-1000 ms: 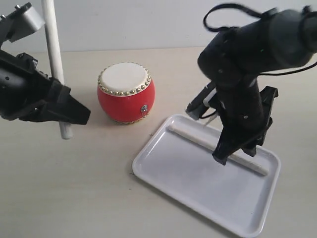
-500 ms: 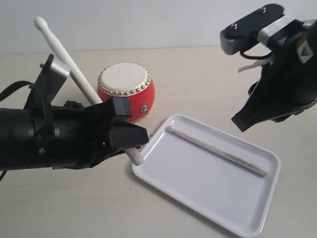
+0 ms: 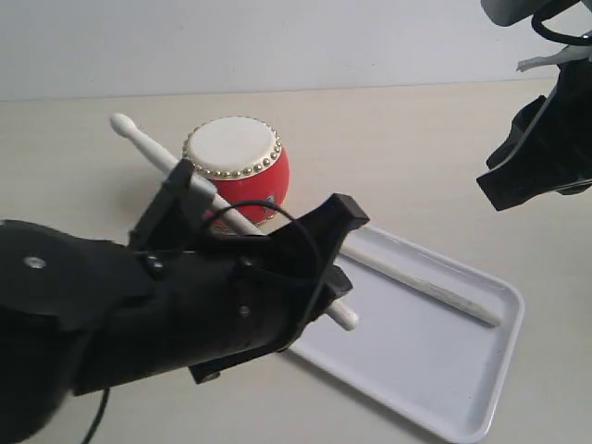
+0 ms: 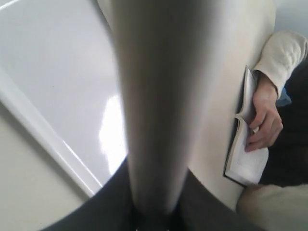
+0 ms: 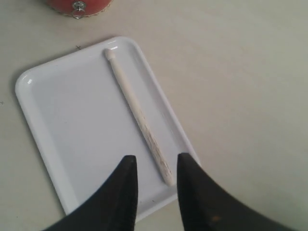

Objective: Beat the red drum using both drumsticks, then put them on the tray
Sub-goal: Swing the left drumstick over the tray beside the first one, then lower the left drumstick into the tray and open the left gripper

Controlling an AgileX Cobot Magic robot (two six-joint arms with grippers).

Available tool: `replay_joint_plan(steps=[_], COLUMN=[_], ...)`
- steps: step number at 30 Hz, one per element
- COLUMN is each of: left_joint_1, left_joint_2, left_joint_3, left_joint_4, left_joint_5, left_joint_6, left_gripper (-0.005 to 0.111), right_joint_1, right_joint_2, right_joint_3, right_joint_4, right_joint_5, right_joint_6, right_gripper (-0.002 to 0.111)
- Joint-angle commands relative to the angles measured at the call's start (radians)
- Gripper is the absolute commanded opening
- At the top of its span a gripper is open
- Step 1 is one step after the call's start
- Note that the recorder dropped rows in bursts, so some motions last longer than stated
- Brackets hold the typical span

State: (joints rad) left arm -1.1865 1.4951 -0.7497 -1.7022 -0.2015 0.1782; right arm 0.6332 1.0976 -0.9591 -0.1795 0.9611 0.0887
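- The red drum (image 3: 236,176) stands on the table just beside the white tray (image 3: 435,379).
- One drumstick (image 3: 421,280) lies flat inside the tray along its far rim; that half looks done.
- The second drumstick (image 3: 162,155) is clamped in the left gripper (image 3: 338,254). It slants with its tip beyond the drum and its butt over the tray, not yet lined up for release.
- The right gripper (image 5: 156,159) hangs well apart, jaws parted and empty, leaving room.
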Motion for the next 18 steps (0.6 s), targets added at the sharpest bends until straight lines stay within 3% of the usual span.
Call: replay_joint_plan(steps=[1, 8, 13, 18], left_joint_1=[-0.028, -0.09, -0.138, -0.14], left_joint_2=[0.155, 0.354, 0.456, 0.536], left_joint_3=[-0.102, -0.256, -0.327, -0.397], left_joint_4=[0.135, 0.271, 0.278, 0.309], left_joint_5=[-0.078, -0.127, -0.145, -0.102], left_joint_6=[-0.263, -0.63, -0.679, -0.689], left_gripper=[0.0, 0.0, 0.0, 0.0], right_joint_1=[0.001, 0.001, 0.001, 0.001], right_joint_2=[-0.006, -0.006, -0.006, -0.006], right_joint_3=[0.005, 0.005, 0.005, 0.005], right_joint_4=[0.004, 0.023, 0.026, 0.027], right_joint_5=[0.008, 0.016, 0.016, 0.025], right_joint_6=[0.001, -0.001, -0.001, -0.001], right_gripper=[0.029, 0.029, 0.029, 0.029])
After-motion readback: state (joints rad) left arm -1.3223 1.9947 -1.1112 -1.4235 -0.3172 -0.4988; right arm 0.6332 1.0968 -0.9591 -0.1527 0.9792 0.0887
